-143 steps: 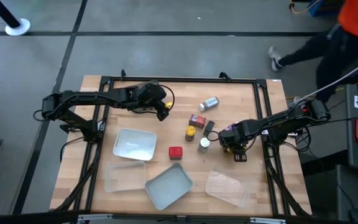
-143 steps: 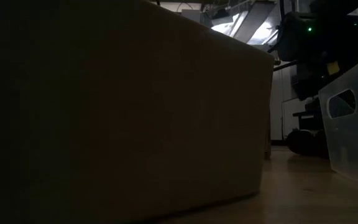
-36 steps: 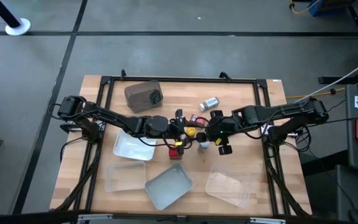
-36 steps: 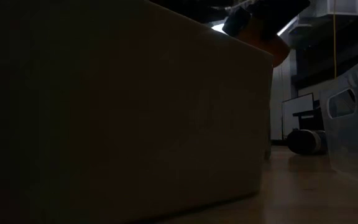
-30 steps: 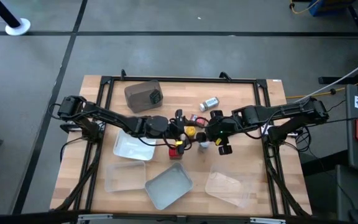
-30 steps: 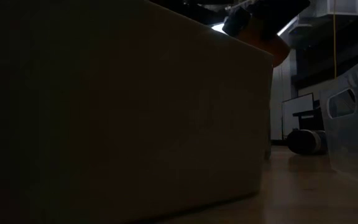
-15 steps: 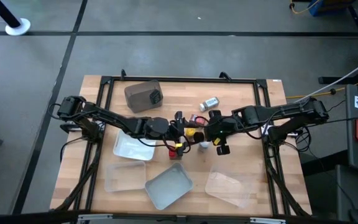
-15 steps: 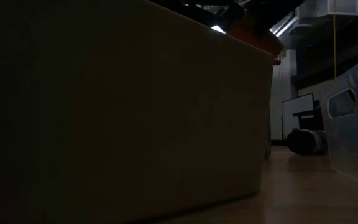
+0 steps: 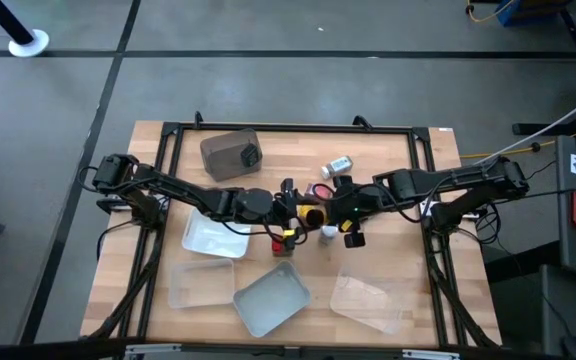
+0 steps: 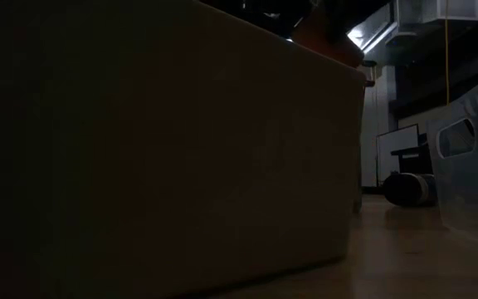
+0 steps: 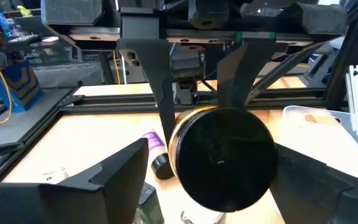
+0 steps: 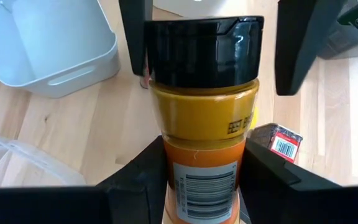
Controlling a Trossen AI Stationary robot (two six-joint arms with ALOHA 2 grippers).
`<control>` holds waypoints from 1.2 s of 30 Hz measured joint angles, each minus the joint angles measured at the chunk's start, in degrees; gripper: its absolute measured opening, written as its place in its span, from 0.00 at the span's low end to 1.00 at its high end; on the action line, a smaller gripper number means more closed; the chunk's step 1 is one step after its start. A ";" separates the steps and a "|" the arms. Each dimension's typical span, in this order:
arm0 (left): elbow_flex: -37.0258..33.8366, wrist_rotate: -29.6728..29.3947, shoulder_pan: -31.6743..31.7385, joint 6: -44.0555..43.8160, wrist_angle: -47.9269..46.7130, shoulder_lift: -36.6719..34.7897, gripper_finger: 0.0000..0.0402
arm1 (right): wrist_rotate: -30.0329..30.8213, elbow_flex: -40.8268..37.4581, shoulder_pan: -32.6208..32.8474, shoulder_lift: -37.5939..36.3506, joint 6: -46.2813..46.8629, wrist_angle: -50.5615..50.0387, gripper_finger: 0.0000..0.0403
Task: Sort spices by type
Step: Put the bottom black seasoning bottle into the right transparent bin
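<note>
Above the table's [image 9: 388, 150] middle, the left hand [image 9: 290, 212] reaches in from the left, fingers [image 12: 289, 46] spread wide either side of the black lid of a yellow spice jar [image 12: 205, 118] without touching it. From the right, the right hand [image 9: 336, 208] pinches that jar's lower body, holding it raised

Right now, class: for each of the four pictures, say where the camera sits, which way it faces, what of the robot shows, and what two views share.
High: overhead, straight down; both arms meet mid-table over the spices.
Low: table height, level; a dark tray wall blocks nearly everything.
Left wrist: faces the yellow spice jar lid-on, held by the right gripper; left gripper open.
Right wrist: faces the same jar's side; own fingers clamp it.
Shared: both wrist views show that jar.
</note>
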 joint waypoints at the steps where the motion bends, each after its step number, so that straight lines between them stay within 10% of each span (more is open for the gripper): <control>1: 0.00 0.00 0.00 0.00 0.00 0.00 0.68 | 0.00 0.00 0.00 0.00 0.00 0.00 0.39; 7: 0.00 -0.24 -0.06 0.31 -0.04 0.02 0.47 | -0.01 0.00 -0.02 0.00 0.82 -0.16 0.39; 25: 0.00 0.36 -0.02 0.63 0.28 0.04 0.47 | -0.28 0.07 0.11 0.00 -0.75 -0.37 0.70; 36: -0.02 4.63 -0.14 -4.43 5.96 0.09 0.47 | 0.74 12.08 0.09 -1.40 2.17 -21.16 0.73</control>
